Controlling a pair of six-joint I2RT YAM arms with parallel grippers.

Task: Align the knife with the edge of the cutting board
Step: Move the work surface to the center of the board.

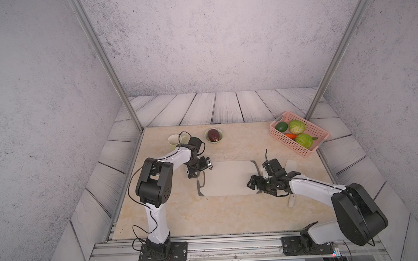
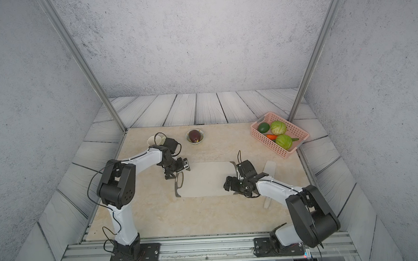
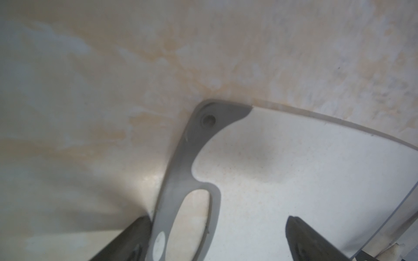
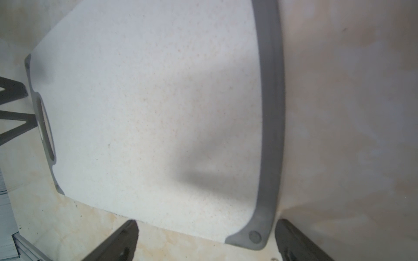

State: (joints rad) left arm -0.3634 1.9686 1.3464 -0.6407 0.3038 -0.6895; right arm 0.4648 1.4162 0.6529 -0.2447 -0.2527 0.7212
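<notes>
**What You Can't See Well**

The knife lies just behind the right gripper, and the arm covers its middle. Only the wide blade end and the handle tip peek out in both top views. The right gripper also hides part of one dark end of the cutting board. The left gripper covers part of the other end. In both wrist views the fingers are cut off by the picture's edge, and the board runs out too. A cup sits half hidden behind the left gripper's arm.
</notes>
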